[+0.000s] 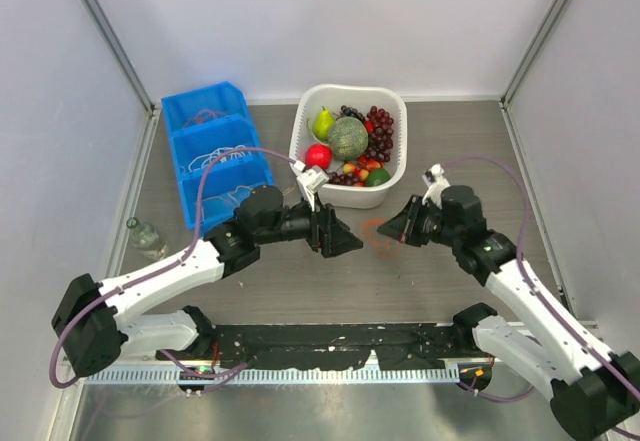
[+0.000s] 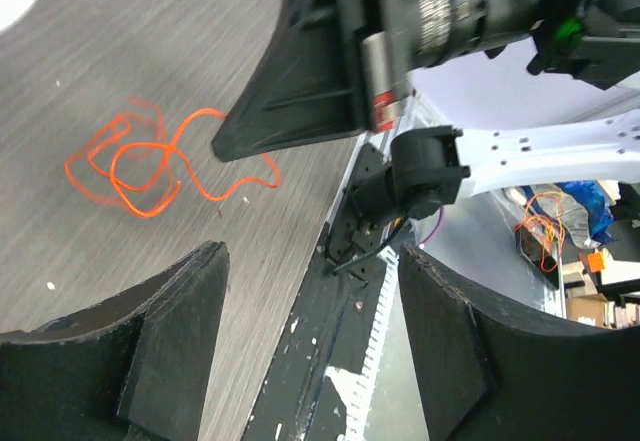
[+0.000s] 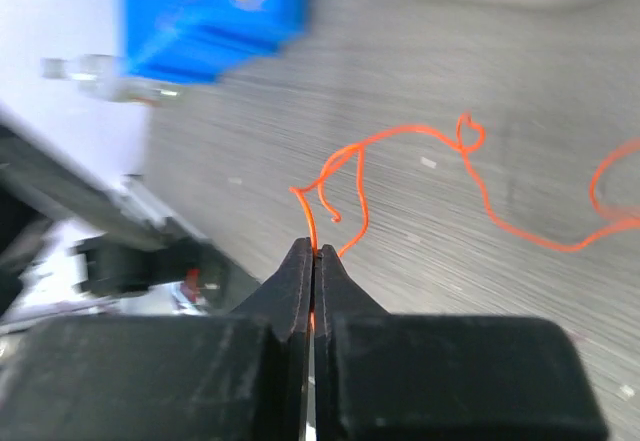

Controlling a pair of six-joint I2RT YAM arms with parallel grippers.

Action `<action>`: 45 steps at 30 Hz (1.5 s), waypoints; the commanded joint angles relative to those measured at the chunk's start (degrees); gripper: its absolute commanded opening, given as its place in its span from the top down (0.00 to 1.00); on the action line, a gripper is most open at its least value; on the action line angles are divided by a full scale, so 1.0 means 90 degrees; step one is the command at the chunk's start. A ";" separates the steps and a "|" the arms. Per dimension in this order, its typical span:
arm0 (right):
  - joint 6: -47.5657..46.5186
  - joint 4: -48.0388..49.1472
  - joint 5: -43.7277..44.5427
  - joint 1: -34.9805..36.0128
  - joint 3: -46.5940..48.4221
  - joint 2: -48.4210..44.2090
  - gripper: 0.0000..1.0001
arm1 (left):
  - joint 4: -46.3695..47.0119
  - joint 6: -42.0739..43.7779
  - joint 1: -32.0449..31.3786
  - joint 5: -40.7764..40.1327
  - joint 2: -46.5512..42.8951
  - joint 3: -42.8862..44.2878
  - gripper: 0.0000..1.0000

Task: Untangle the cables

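Note:
A thin orange-red cable (image 1: 375, 231) hangs in loose loops above the table between my two grippers. In the left wrist view the tangle (image 2: 140, 161) hangs above the wood ahead of my left gripper (image 2: 310, 346), which is open and empty above the table. My right gripper (image 3: 314, 253) is shut on one end of the orange cable (image 3: 400, 136), with the rest trailing away over the table. In the top view my left gripper (image 1: 342, 238) and right gripper (image 1: 393, 229) face each other across the cable. White cords (image 1: 228, 158) lie in the blue bin.
A blue three-part bin (image 1: 190, 121) stands at the back left. A white basket (image 1: 300, 136) of fruit stands at the back middle, just behind the grippers. A small clear bottle (image 1: 145, 236) stands at the left edge. A black strip (image 1: 330, 341) runs along the near edge.

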 commanded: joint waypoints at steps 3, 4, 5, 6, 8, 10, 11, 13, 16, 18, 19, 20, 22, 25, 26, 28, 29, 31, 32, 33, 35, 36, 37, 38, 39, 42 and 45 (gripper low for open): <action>0.0310 0.0370 -0.1552 0.0049 0.1204 -0.0435 0.99 | 0.0230 0.0543 -0.0018 -0.0229 -0.0813 0.0365 0.28; 0.0203 0.0389 -0.1756 0.0049 0.1302 -0.0385 0.99 | 0.0063 0.0641 -0.0018 -0.0327 -0.0920 0.0473 0.29; 0.0163 0.0496 -0.1845 0.0049 0.1409 -0.0279 0.99 | 0.0003 0.0739 -0.0018 -0.0415 -0.1028 0.0581 0.31; 0.0153 0.0613 -0.2078 0.0049 0.1449 -0.0229 0.99 | 0.0041 0.0778 -0.0018 -0.0493 -0.1164 0.0572 0.32; 0.0231 0.0896 -0.2265 0.0059 0.1576 -0.0093 0.99 | 0.0129 0.0866 -0.0018 -0.0776 -0.1428 0.0485 0.33; 0.0445 0.1296 -0.2441 0.0069 0.1761 0.0024 0.99 | 0.0168 0.0963 -0.0018 -0.1234 -0.1740 0.0280 0.33; 0.0553 0.1346 -0.2490 0.0059 0.1810 0.0045 0.99 | 0.0207 0.1042 -0.0018 -0.1439 -0.1809 0.0153 0.31; 0.0641 0.1531 -0.2608 0.0078 0.1928 0.0045 0.99 | 0.0333 0.1256 -0.0018 -0.1917 -0.2043 -0.0198 0.27; 0.0749 0.1708 -0.2764 0.0069 0.2113 0.0074 0.99 | 0.0675 0.1364 -0.0018 -0.2573 -0.2259 -0.0754 0.21; 0.0798 0.1698 -0.2939 0.0069 0.2240 0.0161 0.99 | 0.1143 0.1297 -0.0018 -0.2769 -0.2279 -0.1194 0.18; 0.0807 0.1708 -0.3017 0.0069 0.2279 0.0191 0.99 | 0.1396 0.1248 -0.0018 -0.2779 -0.2230 -0.1350 0.17; 0.0817 0.1698 -0.3038 0.0078 0.2328 0.0211 0.99 | 0.1582 0.1180 -0.0018 -0.2740 -0.2133 -0.1448 0.15; 0.0846 0.1737 -0.3077 0.0078 0.2387 0.0221 0.99 | 0.1964 0.1014 -0.0018 -0.2507 -0.1822 -0.1556 0.11; 0.0973 0.1825 -0.3125 0.0098 0.2446 0.0201 0.99 | 0.2130 0.0701 -0.0018 -0.2078 -0.1226 -0.1459 0.09; 0.1012 0.1921 -0.3145 0.0108 0.2436 0.0182 0.99 | 0.2334 0.0604 -0.0018 -0.1960 -0.1069 -0.1508 0.09; 0.1080 0.2058 -0.3174 0.0147 0.2416 0.0123 0.99 | 0.2988 0.0360 -0.0018 -0.1900 -0.0805 -0.1664 0.07; 0.1110 0.2117 -0.3223 0.0147 0.2426 0.0133 0.99 | 0.3136 0.0291 -0.0018 -0.1900 -0.0698 -0.1674 0.07; 0.1169 0.2118 -0.3291 0.0157 0.2514 0.0162 0.99 | 0.3244 0.0232 -0.0018 -0.1813 -0.0473 -0.1616 0.08; 0.1169 0.2118 -0.3311 0.0186 0.2524 0.0172 0.99 | 0.3254 0.0212 -0.0018 -0.1793 -0.0337 -0.1557 0.12; 0.1150 0.2118 -0.3311 0.0186 0.2543 0.0123 0.99 | 0.3148 0.0241 -0.0018 -0.1822 -0.0229 -0.1460 0.22; 0.1004 0.2050 -0.3292 0.0196 0.2592 0.0094 0.99 | 0.2399 0.0407 -0.0018 -0.1978 -0.0111 -0.1139 0.47; 0.0916 0.1972 -0.3224 0.0196 0.2631 0.0055 0.99 | 0.2105 0.0475 -0.0018 -0.2056 -0.0111 -0.1040 0.58; 0.0519 0.1478 -0.3127 0.0186 0.2796 0.0026 0.99 | 0.1812 0.0563 -0.0018 -0.2182 -0.0159 -0.1020 0.67; 0.0186 0.1135 -0.2758 0.0196 0.2933 -0.0013 0.99 | 0.1480 0.0699 -0.0018 -0.2367 -0.0305 -0.1020 0.76; -0.0330 0.0358 -0.2532 0.0196 0.3147 -0.0043 0.99 | 0.1245 0.0855 -0.0018 -0.2553 -0.0422 -0.1049 0.84; -0.1281 -0.1196 -0.0805 0.0186 0.3635 -0.0141 0.99 | 0.0231 0.1285 -0.0009 -0.3791 -0.1007 -0.1049 1.00; -0.1721 -0.2050 0.1873 0.0196 0.3842 -0.0180 0.99 | -0.0639 0.1452 0.0001 -0.5440 -0.1749 -0.1059 1.00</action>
